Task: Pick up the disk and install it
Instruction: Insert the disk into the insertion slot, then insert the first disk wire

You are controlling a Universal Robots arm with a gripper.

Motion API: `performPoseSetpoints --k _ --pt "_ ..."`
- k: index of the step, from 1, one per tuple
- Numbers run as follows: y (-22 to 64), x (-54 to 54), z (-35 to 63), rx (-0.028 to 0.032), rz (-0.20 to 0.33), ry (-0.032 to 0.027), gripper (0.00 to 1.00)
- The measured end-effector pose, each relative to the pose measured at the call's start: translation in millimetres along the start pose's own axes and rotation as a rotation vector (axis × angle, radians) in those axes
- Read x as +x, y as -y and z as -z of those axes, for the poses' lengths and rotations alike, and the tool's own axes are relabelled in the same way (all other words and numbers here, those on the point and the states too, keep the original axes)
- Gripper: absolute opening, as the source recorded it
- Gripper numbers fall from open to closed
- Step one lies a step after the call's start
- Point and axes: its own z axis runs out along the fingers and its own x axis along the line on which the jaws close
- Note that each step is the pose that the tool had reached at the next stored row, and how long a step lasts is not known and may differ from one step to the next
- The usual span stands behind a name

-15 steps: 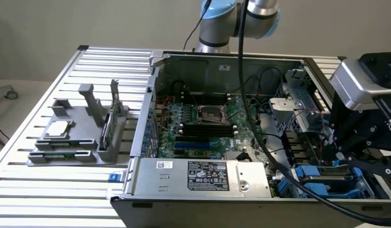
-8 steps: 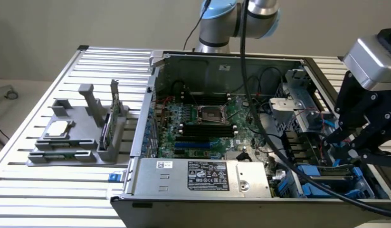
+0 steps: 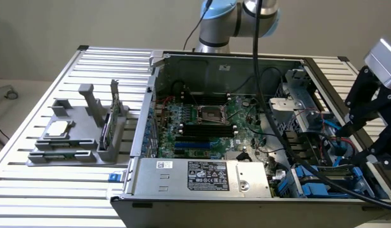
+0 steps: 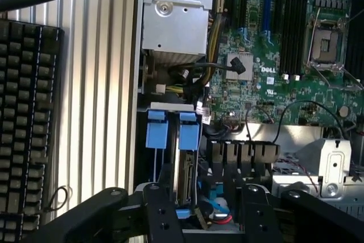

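Disk [image 4: 186,176] first: you see it standing on edge in the drive bay at one corner of the open computer case [image 3: 214,71], with its blue carrier tab [image 4: 189,131] just beside a second blue tab [image 4: 157,129]. It sits down among the cables, next to the power supply [image 4: 173,24] and close to the case's side wall.

Your gripper [image 4: 207,215] hangs right over that bay with its jaws spread wide and nothing held between them. The disk's edge lies between the two black fingers [image 4: 162,211], close against the inner side of one; you cannot tell whether that finger touches it.

In the exterior view, the arm comes in from that view's right. The motherboard [image 3: 208,123] lies bare in the middle of the case. Well apart, on the slatted table [image 3: 56,190] at that view's left, a grey holder [image 3: 62,152] carries a small square chip [image 3: 58,128] and a green card [image 3: 106,129] on edge. A keyboard [image 4: 25,112] lies outside the case.
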Motion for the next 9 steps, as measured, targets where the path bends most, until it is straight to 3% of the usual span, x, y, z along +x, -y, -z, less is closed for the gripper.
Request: performPoseSetpoints --k 5,9 --pt "20.3 1.0 -1.6 -0.0001 0.001 0.0005 0.49" --pt "26.7 1.0 -8.4 -0.0004 0.003 0.0003 0.46"
